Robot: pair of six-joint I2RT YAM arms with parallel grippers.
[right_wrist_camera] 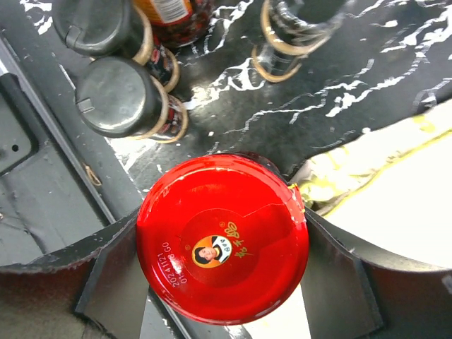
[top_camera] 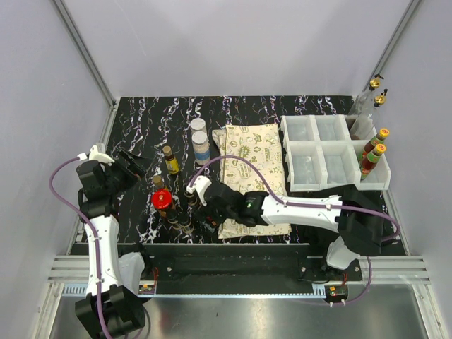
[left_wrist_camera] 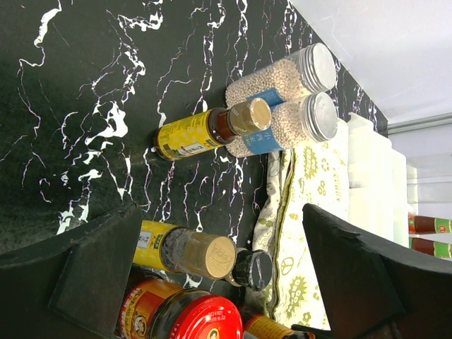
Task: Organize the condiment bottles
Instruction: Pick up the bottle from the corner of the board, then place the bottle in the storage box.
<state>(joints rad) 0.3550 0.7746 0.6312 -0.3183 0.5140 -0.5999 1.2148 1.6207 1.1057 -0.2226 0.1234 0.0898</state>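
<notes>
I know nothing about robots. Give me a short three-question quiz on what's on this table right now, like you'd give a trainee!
1. True or false: the left claw holds a bottle.
2. What is the right claw gripping? A) a red-lidded jar B) a yellow-labelled bottle C) a black-capped bottle
3. How many clear white-capped jars stand next to the patterned cloth?
Key: 1 false, it is open and empty; 2 A; 3 two.

A cloth (top_camera: pixel 254 152) is laid in the middle of the counter (top_camera: pixel 141 120). The bins (top_camera: pixel 321 152) are set just right of it, two jars (top_camera: pixel 201 148) beside its far left corner, and bottles (top_camera: pixel 173 215) left of its front corner.
</notes>
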